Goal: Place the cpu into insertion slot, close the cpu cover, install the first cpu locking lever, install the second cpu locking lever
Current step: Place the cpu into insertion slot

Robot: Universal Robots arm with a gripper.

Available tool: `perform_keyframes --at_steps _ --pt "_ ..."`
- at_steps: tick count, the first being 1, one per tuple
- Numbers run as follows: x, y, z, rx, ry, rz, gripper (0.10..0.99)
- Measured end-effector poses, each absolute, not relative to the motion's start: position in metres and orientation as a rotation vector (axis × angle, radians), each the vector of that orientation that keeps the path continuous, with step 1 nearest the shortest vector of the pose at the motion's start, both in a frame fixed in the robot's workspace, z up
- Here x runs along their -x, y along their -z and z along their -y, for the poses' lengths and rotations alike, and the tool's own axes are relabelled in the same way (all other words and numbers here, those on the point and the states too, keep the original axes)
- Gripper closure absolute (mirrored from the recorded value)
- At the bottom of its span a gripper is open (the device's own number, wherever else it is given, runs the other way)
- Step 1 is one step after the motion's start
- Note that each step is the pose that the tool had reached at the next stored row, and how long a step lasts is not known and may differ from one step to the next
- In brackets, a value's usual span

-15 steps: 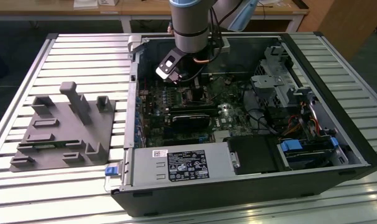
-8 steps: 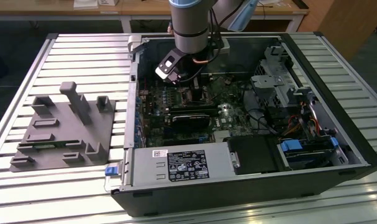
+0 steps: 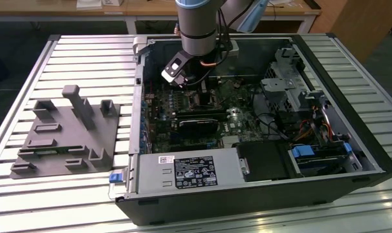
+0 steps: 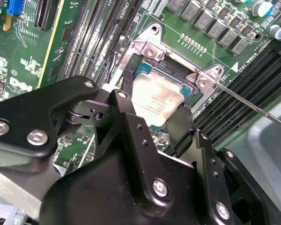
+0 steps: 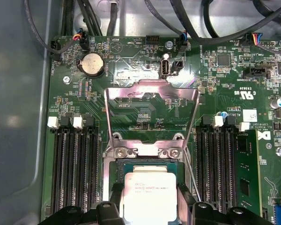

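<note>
Seating the cpu [image 5: 149, 185] in the insertion slot [image 5: 116, 173] is judged to be the step in hand. In the first wrist view the gripper [image 5: 150, 208] is seen directly over the socket. Its jaws are narrowed to chip width and closed on two opposite edges of the cpu. The cpu lies within the socket's rim, apparently level; whether it is fully bottomed cannot be told. The cpu cover [image 5: 131, 93] is swung back on its hinge and stands away over the motherboard [image 5: 131, 61], so the opening is unobstructed. A thin lever rod [image 4: 253, 107] is noted running out from a socket corner beside the memory slots [image 5: 210, 173], apart from the jaws.

Notes for doing the step well:
- The chip is to be kept flat and square to the rim, with no tilt toward either jaw.
- No downward force should be applied. The socket contacts are judged fragile, and the chip should settle under its own weight.
- Release should be made evenly on both sides, so that the chip is not dragged sideways.
- The jaws are to be kept clear of the hinge brackets [image 5: 117, 152] and the lever rod.
</note>
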State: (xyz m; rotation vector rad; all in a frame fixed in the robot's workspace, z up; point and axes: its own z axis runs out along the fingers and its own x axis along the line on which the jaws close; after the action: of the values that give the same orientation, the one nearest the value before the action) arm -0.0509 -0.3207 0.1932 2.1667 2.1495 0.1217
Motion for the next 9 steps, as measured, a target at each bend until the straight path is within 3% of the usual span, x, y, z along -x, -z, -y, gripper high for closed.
perform_keyframes --at_steps 9 --pt "0.0509 -0.1921 0.3208 -2.171 -0.129 -2.153 0.549"
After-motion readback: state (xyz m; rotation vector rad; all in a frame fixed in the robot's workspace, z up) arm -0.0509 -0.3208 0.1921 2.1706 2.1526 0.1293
